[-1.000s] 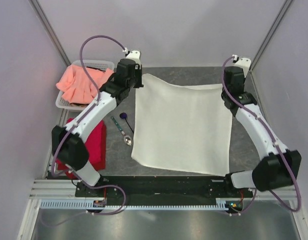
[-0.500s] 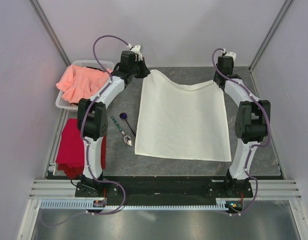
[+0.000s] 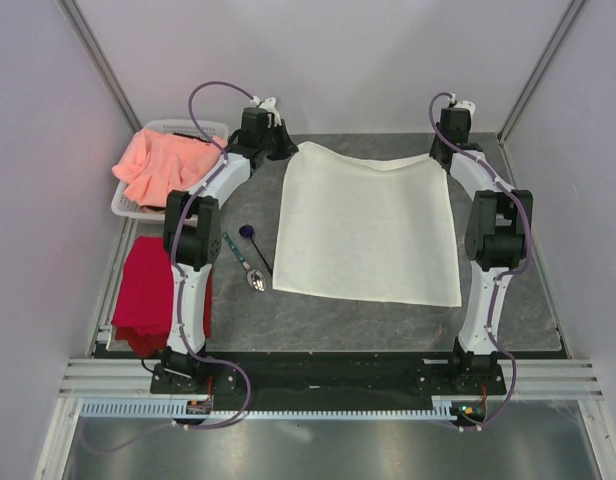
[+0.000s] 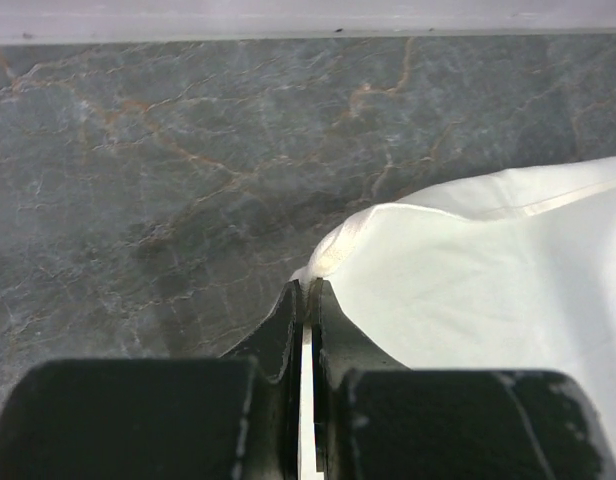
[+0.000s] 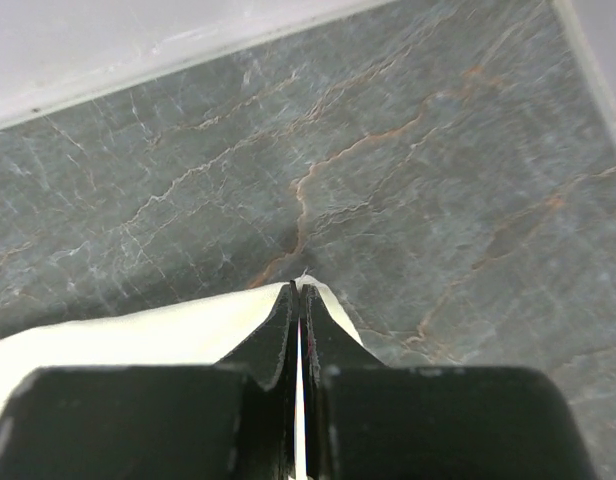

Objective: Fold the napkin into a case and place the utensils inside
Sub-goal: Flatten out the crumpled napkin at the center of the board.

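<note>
Napkin (image 3: 368, 235) is held unfolded over the grey worktop (image 3: 338, 325), no case formed yet. The left pincer (image 4: 306, 292) is clamping the napkin's far-left corner between closed jaws, the cloth bunching up just ahead of them. The right pincer (image 5: 297, 290) is pinching the far-right corner likewise, closed on the cloth. Both arms are reaching out toward the back wall. The utensils (image 3: 256, 281) are lying on the worktop just beside the napkin's left edge, not touching it. A red cloth (image 3: 153, 290) is sitting at the left margin. A salmon-pink cloth (image 3: 160, 165) is resting in a white basket (image 3: 213, 128) behind it.
</note>
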Controlling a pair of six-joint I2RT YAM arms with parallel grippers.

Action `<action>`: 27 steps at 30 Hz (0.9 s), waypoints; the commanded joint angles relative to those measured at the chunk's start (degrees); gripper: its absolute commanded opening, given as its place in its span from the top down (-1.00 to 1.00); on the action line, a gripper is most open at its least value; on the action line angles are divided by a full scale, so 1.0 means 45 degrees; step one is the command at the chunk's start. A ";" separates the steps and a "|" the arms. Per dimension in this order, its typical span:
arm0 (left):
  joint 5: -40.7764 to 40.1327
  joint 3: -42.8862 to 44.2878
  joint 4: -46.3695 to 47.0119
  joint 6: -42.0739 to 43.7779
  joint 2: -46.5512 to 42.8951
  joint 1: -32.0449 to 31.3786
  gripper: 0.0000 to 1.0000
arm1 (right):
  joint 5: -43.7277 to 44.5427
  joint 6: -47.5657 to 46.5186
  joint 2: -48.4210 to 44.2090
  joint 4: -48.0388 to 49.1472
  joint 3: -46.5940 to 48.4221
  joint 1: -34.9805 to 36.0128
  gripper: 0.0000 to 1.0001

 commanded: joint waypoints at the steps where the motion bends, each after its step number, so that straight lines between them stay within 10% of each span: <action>1: -0.0327 0.1274 0.0726 -0.0817 0.0809 0.0247 0.95 | -0.0163 0.0769 0.1240 0.0069 0.1292 -0.0558 1.00; 6: -0.1787 0.3559 0.0668 -0.1091 0.2606 0.0677 0.07 | -0.1916 0.1416 0.3929 0.0050 0.4453 -0.1261 0.77; 12: -0.2261 0.4950 -0.0560 -0.1013 0.2303 0.0931 -0.28 | -0.1356 0.1010 0.4977 -0.2465 0.8014 -0.1516 -0.29; 20: -0.1148 -0.2343 -0.0950 -0.1696 -0.3812 -0.0159 -0.10 | 0.0147 0.1728 -0.0490 -0.4753 0.1056 -0.1497 -0.76; 27: -0.1284 -0.8913 -0.1187 -0.2849 -0.8872 -0.2270 0.06 | -0.1736 0.3506 -0.6247 -0.4621 -0.6198 -0.1243 -0.79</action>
